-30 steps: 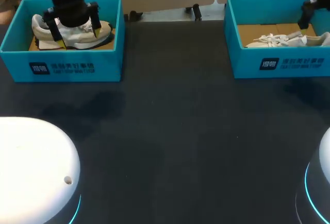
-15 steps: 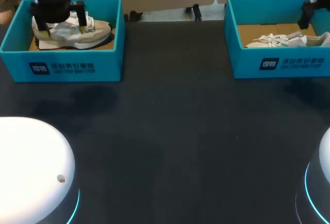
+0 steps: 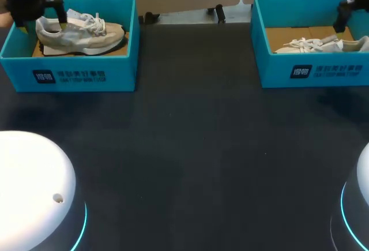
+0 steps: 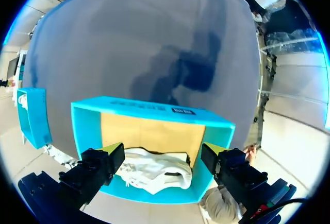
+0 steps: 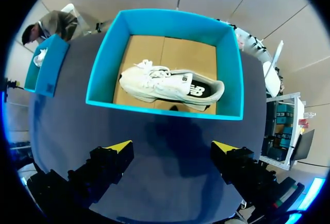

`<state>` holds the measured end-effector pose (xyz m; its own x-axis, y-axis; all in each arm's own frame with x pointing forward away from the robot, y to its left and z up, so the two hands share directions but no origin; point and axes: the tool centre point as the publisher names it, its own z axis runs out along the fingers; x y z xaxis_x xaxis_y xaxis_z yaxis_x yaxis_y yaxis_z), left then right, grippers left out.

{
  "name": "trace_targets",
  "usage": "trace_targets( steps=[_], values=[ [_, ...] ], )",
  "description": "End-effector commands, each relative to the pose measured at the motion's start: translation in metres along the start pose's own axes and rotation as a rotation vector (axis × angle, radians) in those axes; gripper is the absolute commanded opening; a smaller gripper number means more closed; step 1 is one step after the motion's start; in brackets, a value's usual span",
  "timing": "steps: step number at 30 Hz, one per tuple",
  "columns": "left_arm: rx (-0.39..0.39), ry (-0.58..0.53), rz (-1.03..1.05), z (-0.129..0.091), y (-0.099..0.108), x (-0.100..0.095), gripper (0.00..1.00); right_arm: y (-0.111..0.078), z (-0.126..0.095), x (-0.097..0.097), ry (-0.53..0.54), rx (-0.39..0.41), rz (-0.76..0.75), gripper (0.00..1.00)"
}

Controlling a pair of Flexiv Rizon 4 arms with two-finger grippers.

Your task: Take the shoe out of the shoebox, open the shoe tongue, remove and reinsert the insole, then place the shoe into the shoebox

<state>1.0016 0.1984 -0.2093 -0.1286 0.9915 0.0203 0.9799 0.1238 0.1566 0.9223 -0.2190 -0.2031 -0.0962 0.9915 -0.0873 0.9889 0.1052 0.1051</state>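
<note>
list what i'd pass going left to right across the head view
left shoebox holding a beige shoe → bare stretch of dark table → right shoebox holding a white shoe

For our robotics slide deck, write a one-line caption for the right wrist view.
Open right gripper faces a blue shoebox holding a white shoe on the dark table.

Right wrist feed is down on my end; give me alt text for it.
A white shoe lies inside a blue shoebox on the dark table, just ahead of the right gripper, whose open yellow-tipped fingers hold nothing. A second blue shoebox stands farther off to one side.
</note>
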Motion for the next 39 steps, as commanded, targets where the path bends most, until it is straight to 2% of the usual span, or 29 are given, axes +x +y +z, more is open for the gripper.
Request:
trace_targets(
  steps=[1,10,29,32,39],
  values=[
    [0.0,-0.01,0.017,0.013,0.014,0.008,1.0,0.0,0.0,0.0,-0.001,0.0,0.001,1.0],
    [-0.068,0.016,0.13,0.027,0.043,0.028,1.0,0.0,0.0,0.0,-0.001,0.0,0.001,1.0],
    [-0.068,0.016,0.13,0.027,0.043,0.028,1.0,0.0,0.0,0.0,-0.001,0.0,0.001,1.0],
    [-0.064,0.004,0.195,0.028,0.044,0.028,1.0,0.0,0.0,0.0,-0.001,0.0,0.001,1.0],
    [-0.067,0.015,0.217,0.032,0.077,0.045,1.0,0.0,0.0,0.0,-0.001,0.0,0.001,1.0]
  ],
)
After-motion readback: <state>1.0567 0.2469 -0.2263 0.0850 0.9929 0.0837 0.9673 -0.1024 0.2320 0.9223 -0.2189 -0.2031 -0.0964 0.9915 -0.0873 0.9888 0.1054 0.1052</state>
